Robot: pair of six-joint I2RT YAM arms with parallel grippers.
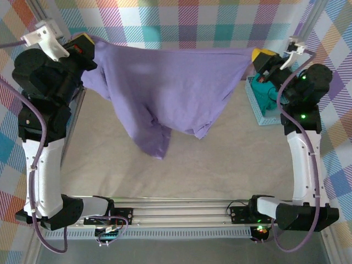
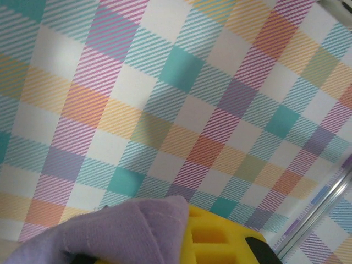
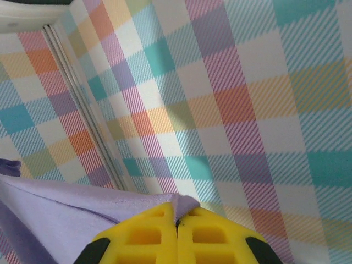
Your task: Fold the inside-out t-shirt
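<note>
The lavender inside-out t-shirt (image 1: 165, 88) hangs in the air, stretched between both raised arms, its lower part drooping to a point above the table. My left gripper (image 1: 83, 43) is shut on the shirt's left top corner; in the left wrist view purple cloth (image 2: 126, 231) drapes over one yellow finger (image 2: 220, 242). On the far right, my right gripper (image 1: 258, 56) is shut on the other top corner. The right wrist view has its two yellow fingers (image 3: 143, 236) pressed together with a fold of the shirt (image 3: 60, 214) pinched between them.
A light teal basket (image 1: 263, 110) holding a teal-green garment (image 1: 265, 89) stands at the right, behind the right arm. A plaid backdrop (image 1: 181, 22) rises behind the table. The pale table surface (image 1: 220, 165) lies under the hanging shirt.
</note>
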